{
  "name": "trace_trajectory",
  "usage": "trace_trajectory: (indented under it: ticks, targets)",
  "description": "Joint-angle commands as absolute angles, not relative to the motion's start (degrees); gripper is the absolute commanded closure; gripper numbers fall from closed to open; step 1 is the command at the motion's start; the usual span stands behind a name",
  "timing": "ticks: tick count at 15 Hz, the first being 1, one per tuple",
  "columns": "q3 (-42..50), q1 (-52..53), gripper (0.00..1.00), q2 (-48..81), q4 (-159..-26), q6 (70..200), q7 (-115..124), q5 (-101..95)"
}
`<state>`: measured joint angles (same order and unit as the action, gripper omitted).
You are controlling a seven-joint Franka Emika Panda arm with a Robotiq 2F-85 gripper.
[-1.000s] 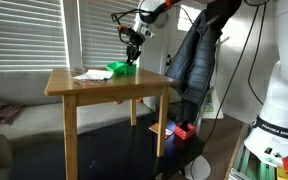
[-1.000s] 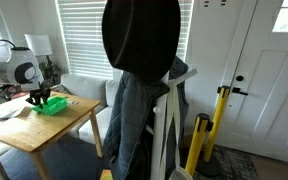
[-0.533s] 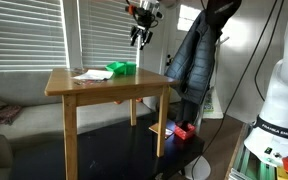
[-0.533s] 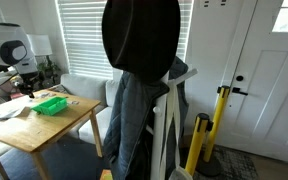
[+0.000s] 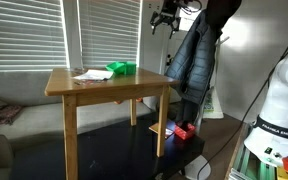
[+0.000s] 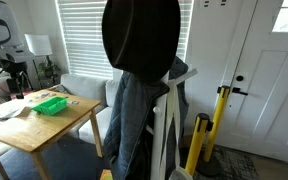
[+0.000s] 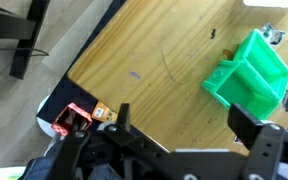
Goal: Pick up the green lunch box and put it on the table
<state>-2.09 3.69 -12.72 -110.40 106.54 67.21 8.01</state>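
The green lunch box point(image 5: 122, 69) rests on the far part of the wooden table point(image 5: 104, 88), also seen as the lunch box point(image 6: 51, 104) on the table point(image 6: 29, 128). My gripper point(image 5: 166, 20) hangs high above and well off to the side of the box, open and empty. In the wrist view the lunch box point(image 7: 249, 70) lies on the tabletop point(image 7: 154, 60) far below, apart from my gripper point(image 7: 184, 125), whose two fingers point(image 7: 124, 112) stand wide apart with nothing between them.
White paper point(image 5: 92, 74) lies beside the box. A dark jacket on a stand point(image 5: 194, 60) hangs close to the gripper. A small red object point(image 5: 185, 131) sits on the low black platform point(image 5: 134, 150). Window blinds point(image 5: 44, 35) are behind the table.
The gripper opened and let go of the lunch box, then rose high and moved sideways towards the jacket. The box stays on the table.
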Motion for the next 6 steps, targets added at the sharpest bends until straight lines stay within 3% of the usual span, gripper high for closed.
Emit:
trace_trajectory:
  ticks: [1, 2, 6]
  targets:
    - [0.0, 1.4, 0.0, -21.3, -117.8, 100.9, 52.0, 7.6]
    - [-2.2, 0.9, 0.0, -16.6, -113.2, 102.5, 58.7, 8.1]
    - [-1.2, -0.4, 0.0, -20.4, -116.6, 101.0, 52.7, 8.3]
